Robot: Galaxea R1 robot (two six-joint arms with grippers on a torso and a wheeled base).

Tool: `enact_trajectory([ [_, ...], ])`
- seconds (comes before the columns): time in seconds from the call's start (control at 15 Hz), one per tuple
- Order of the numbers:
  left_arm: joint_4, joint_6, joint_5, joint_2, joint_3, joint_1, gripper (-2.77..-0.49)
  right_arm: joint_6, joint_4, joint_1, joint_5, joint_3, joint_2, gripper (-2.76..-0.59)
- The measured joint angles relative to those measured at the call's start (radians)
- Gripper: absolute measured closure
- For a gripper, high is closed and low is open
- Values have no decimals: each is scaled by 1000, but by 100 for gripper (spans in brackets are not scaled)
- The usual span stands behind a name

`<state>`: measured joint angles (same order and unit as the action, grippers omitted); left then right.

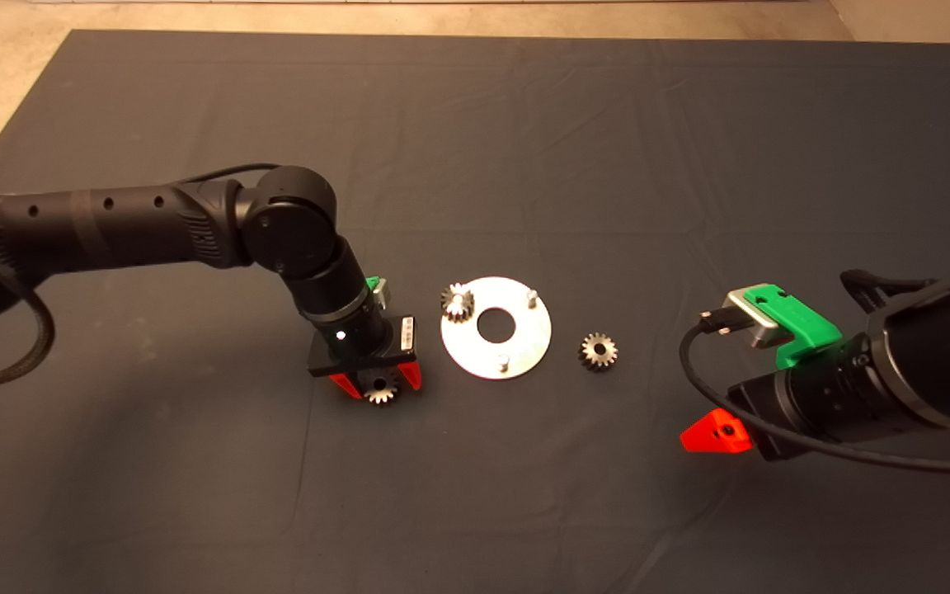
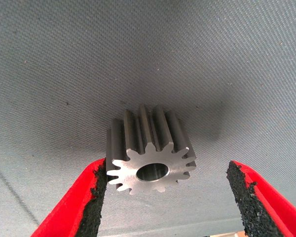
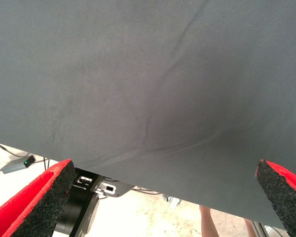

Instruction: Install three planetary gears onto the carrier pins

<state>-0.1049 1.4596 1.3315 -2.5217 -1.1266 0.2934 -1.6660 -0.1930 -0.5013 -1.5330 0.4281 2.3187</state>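
While one gear (image 1: pixel 457 302) sits pinned on the disc (image 1: pixel 524 346), your left gripper (image 1: pixel 379 388) straddles a second gear (image 2: pixel 150 159) on the mat (image 1: pixel 524 148), fingers spread; close, then carry it to a free pin (image 1: pixel 503 360). The right gripper (image 1: pixel 714 435) waits, fingers apart.

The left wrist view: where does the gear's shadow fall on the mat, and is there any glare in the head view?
Left wrist view: the gear between the open fingers casts a soft dark shadow on the mat behind it and to one side. Head view: the silver disc reflects brightly, nearly white, and the left gripper shades the mat beneath it.
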Motion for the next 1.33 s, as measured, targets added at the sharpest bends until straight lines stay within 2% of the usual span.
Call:
enact_trajectory([
  [0.27, -1, 1, 1, 0, 6, 0, -166, 0, 0, 0, 0, 0, 0, -275],
  [0.4, -1, 1, 1, 0, 20, 0, -152, 0, 0, 0, 0, 0, 0, -275],
  [0.47, -10, 2, 2, 0, 25, 0, -151, 0, 0, 0, 0, 0, 0, -275],
  [0.6, -44, 12, 3, 1, 44, -1, -151, 0, 0, 0, 0, 0, 0, -275],
  [0.87, -69, 14, 3, 0, 51, -11, -151, 0, 0, 0, 0, 0, 0, -275],
  [1.07, -131, 16, 3, 0, 54, -43, -151, 0, 0, 0, -1, 0, 0, -275],
  [1.27, -135, 16, 4, 0, 56, -43, -151, 0, 0, 0, 0, 0, 0, -275],
  [1.33, -137, 16, 7, 0, 56, -43, -145, 0, 0, 0, 0, 0, 0, -275],
])
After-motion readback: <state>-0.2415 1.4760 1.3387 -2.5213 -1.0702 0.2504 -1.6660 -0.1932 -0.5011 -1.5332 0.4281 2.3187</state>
